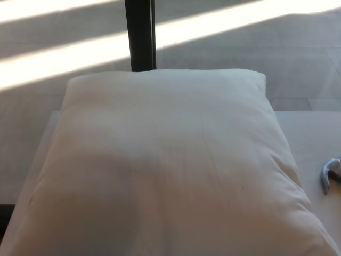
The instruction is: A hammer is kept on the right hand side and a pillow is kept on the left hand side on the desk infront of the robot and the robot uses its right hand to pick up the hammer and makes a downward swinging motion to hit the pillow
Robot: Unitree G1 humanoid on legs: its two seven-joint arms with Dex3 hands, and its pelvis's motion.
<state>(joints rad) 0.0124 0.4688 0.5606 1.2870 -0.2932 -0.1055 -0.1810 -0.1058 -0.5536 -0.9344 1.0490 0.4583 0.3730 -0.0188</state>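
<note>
Hands out of view; pillow on desk — hammer beside it

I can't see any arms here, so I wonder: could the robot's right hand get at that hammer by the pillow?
Probably yes. The hammer lies on bare desk at the right edge, beside the pillow, with nothing on top of it. The hand itself is out of view, so its reach can't be confirmed.

Floor: grey, large tiles, upper half of frame. Sunlight bands: two, slanting across the top. Dark post: upright, top centre. Pale desk: right edge.
</note>
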